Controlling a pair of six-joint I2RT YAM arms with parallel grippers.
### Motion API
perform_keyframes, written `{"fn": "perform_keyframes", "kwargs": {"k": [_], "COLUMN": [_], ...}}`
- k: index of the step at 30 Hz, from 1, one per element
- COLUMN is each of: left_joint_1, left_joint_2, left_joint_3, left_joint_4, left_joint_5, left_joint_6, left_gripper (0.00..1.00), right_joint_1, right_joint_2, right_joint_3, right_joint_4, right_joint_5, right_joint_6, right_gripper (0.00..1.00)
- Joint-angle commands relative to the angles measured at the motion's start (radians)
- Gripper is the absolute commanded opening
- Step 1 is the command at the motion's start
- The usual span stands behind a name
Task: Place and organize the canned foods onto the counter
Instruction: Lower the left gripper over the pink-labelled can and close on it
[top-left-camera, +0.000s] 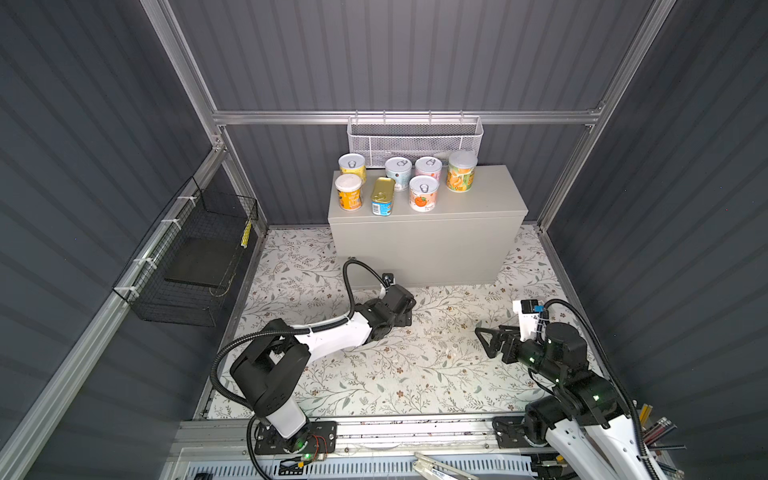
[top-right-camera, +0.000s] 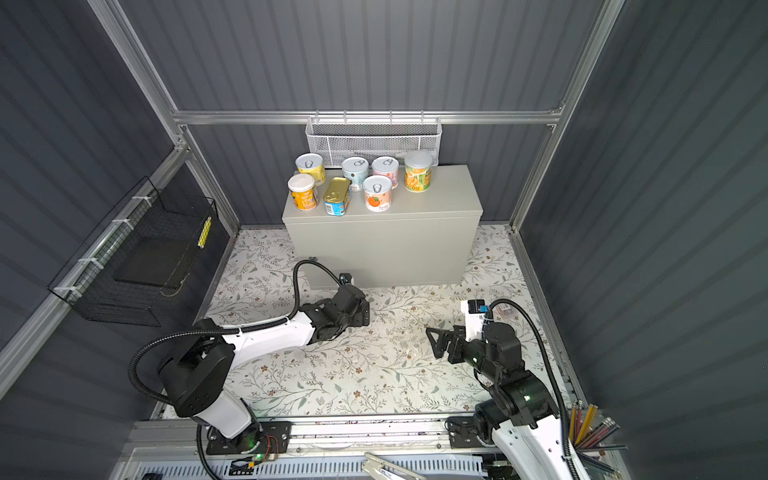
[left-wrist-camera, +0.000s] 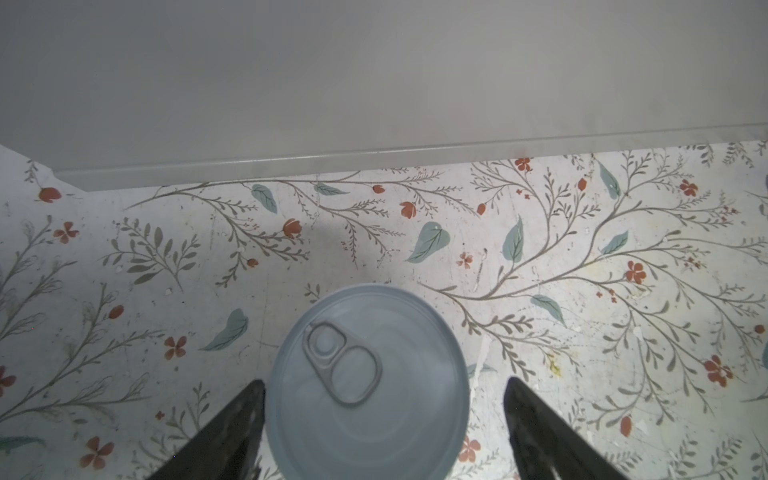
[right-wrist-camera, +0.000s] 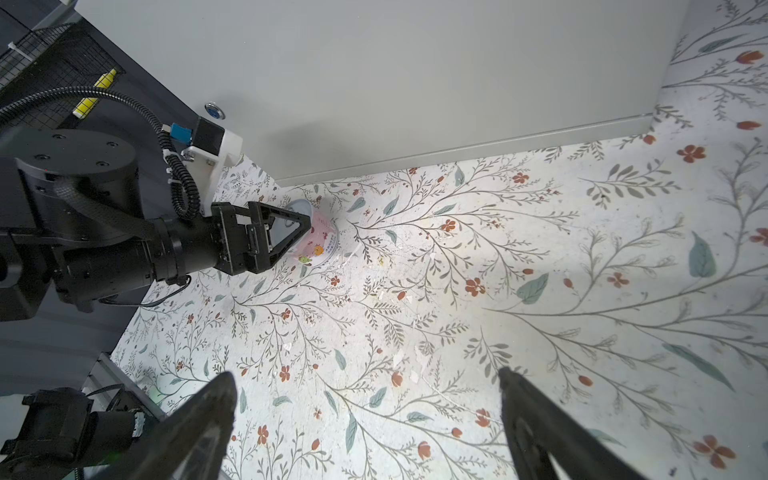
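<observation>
Left pincer spread astride round, ring-pull-lidded pink can on floral mat, one finger perhaps touching

Robotics lab test cell: dark ribbed wall panels sit in aluminium framing, a floral sheet covers the floor, and left arm and right arm stand bolted to a front rail.

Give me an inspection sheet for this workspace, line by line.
Surface: floral mat, worn, small white flakes.
Job's things: six round cans and gold-topped tin upright on counter; pink can on mat.
Clutter: pencils at the near edge.
Grippers: left gripper open, straddling pink can; right gripper open, empty.
Cables: black conduit loops near counter front.
Surroundings: white mesh basket, black wire basket, dark ribbed walls.
</observation>
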Motion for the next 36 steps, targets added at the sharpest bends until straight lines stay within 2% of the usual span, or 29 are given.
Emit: {"fn": "perform_keyframes", "kwargs": {"k": [1, 3, 9, 23, 31, 36], "left_joint_1": [-0.002, -0.003, -0.002, -0.003, -0.002, -0.003], "left_joint_2": [0.038, 0.056, 0.078, 0.133, 0.154, 0.162], "left_joint_3": [0.045, 0.069, 0.093, 0.174, 0.203, 0.221], "left_joint_4": [-0.034, -0.049, -0.08, -0.17, -0.196, -0.184], "left_joint_5": [0.0, 0.018, 0.023, 0.037, 0.026, 0.038], "left_joint_6": [0.024, 0.035, 0.041, 0.079, 0.086, 0.091], "left_gripper": [0.85, 0.8, 0.77, 0.8, 0.85, 0.81], "right_joint_1": [-0.002, -0.001, -0.002, -0.002, -0.002, -0.002], "right_joint_2": [0.005, 0.009, 0.012, 0.031, 0.02, 0.018], "right_joint_3": [-0.009, -0.008, -0.005, -0.004, -0.002, 0.006], "right_joint_4": [0.015, 0.014, 0.009, 0.011, 0.003, -0.003], "right_joint_5": [-0.004, -0.001, -0.003, -0.001, -0.002, -0.024], "right_joint_6": [-0.001, 0.0, 0.0, -0.004, 0.0, -0.002], "right_gripper": [0.99, 0.99, 0.99, 0.99, 0.99, 0.99]}}
